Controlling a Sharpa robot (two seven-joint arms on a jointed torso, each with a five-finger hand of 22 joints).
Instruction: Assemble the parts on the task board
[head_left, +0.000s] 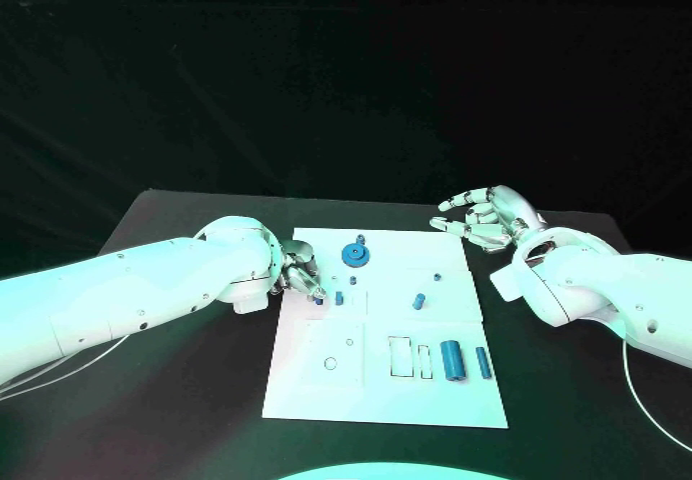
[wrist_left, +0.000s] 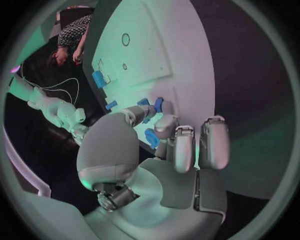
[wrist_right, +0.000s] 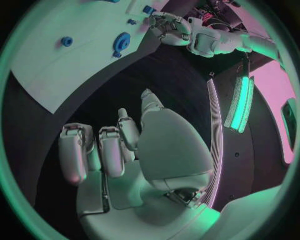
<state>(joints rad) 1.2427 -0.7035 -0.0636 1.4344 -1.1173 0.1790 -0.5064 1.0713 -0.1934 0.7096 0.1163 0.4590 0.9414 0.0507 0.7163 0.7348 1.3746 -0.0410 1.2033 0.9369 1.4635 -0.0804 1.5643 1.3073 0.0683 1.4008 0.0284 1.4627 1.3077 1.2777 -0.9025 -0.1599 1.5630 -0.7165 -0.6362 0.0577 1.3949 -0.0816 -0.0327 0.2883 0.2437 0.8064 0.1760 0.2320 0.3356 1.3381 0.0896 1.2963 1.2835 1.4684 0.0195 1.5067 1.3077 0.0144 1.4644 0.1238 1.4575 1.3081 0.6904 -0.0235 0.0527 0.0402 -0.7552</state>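
The white task board (head_left: 382, 400) lies in the middle of the table. My left hand (head_left: 299, 272) hovers over its left edge with the fingers curled down, opening at a small blue part (head_left: 317, 296) (wrist_left: 152, 137). A blue peg (head_left: 339, 297) (wrist_left: 158, 104) stands just beside the fingertips. A blue gear (head_left: 355, 254) (wrist_right: 120, 42) sits near the board's far edge, and another small part (head_left: 420, 299) lies mid-board. My right hand (head_left: 488, 218) (wrist_right: 119, 150) hovers past the board's far right corner, fingers apart and holding nothing.
A thick blue cylinder (head_left: 453, 359) and a thin one (head_left: 483, 363) lie on the board's near right, beside two rectangular slots (head_left: 401, 357). A round hole (head_left: 330, 363) is on the near left. Black table (head_left: 188, 215) surrounds the board.
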